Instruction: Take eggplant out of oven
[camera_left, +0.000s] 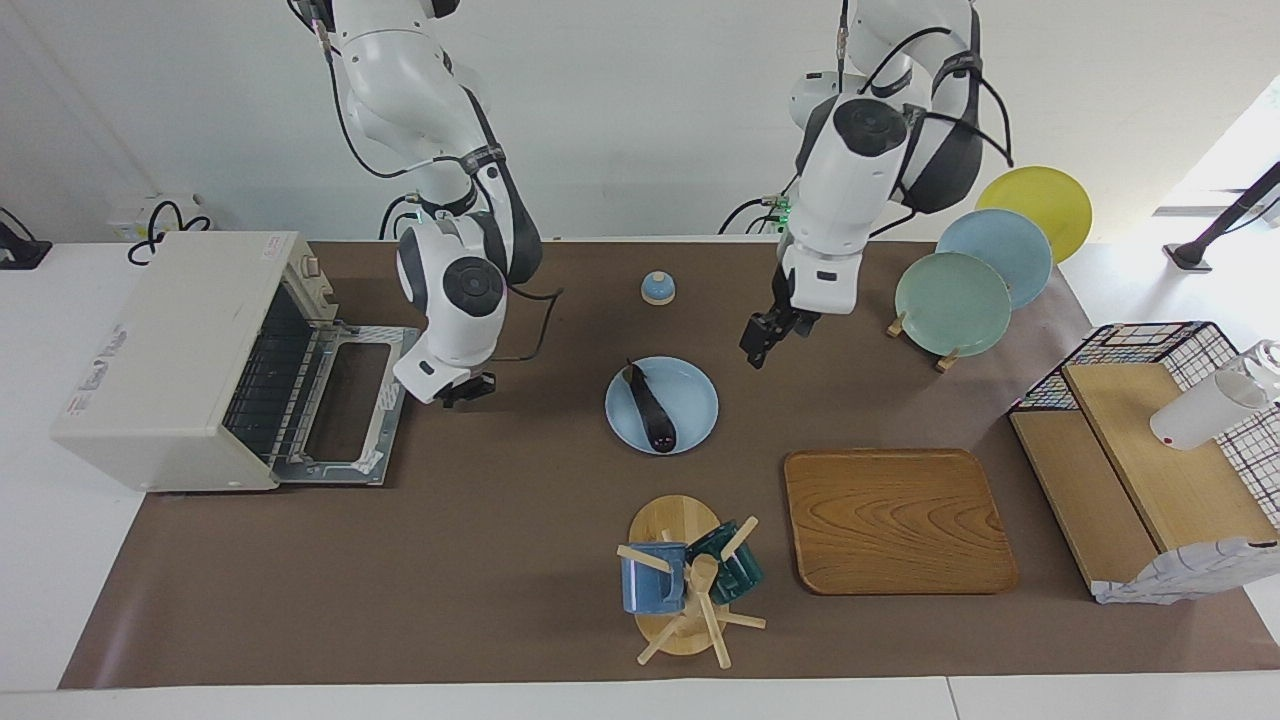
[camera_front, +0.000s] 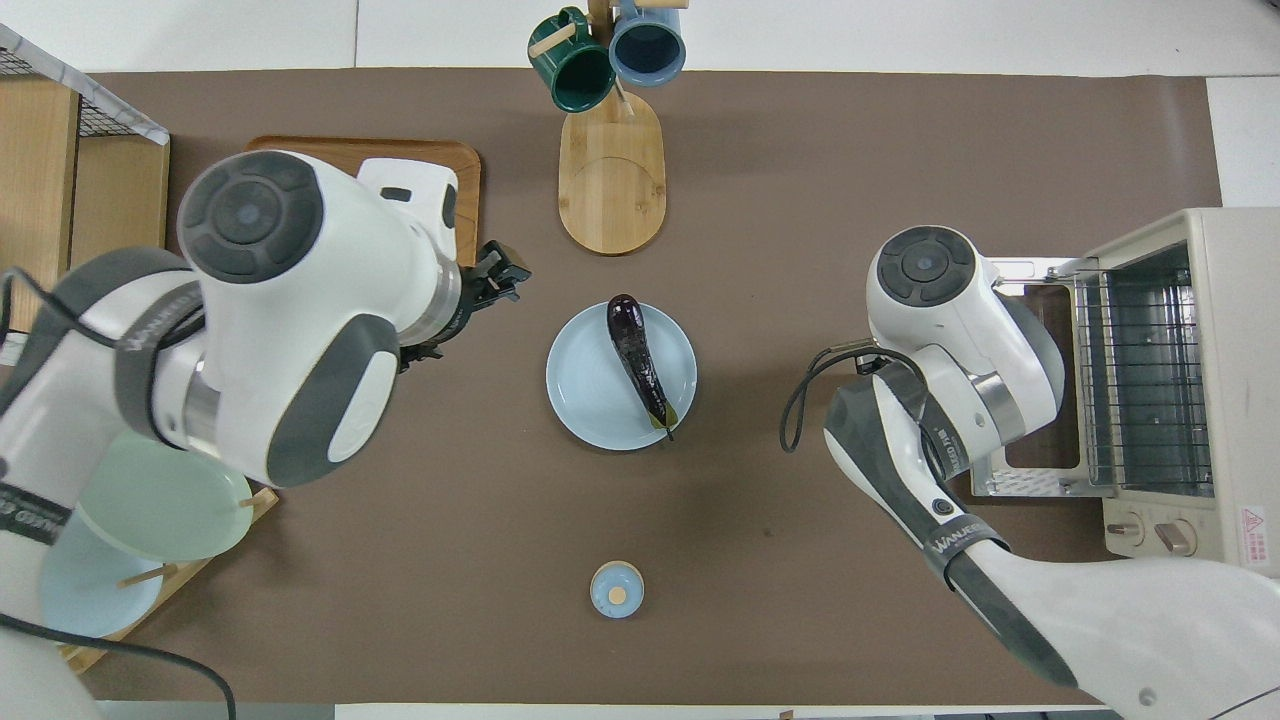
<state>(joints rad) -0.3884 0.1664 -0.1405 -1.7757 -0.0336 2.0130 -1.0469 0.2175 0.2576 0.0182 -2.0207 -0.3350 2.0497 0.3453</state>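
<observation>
The eggplant (camera_left: 650, 405) lies on a light blue plate (camera_left: 695, 400) in the middle of the table, outside the oven; it also shows in the overhead view (camera_front: 638, 358) on the plate (camera_front: 590, 385). The cream-white oven (camera_left: 170, 360) stands at the right arm's end of the table, its door (camera_left: 340, 405) dropped open and its wire rack (camera_front: 1140, 380) bare. My right gripper (camera_left: 467, 388) hangs low just beside the open door's handle end, holding nothing I can see. My left gripper (camera_left: 758, 350) hangs over the bare mat beside the plate, toward the left arm's end.
A mug tree (camera_left: 685, 580) with a blue and a green mug stands farther from the robots than the plate. A wooden tray (camera_left: 895, 520) lies beside it. A plate rack (camera_left: 955, 300), a small blue knobbed lid (camera_left: 657, 288) and a wire-and-wood shelf (camera_left: 1140, 450) are also here.
</observation>
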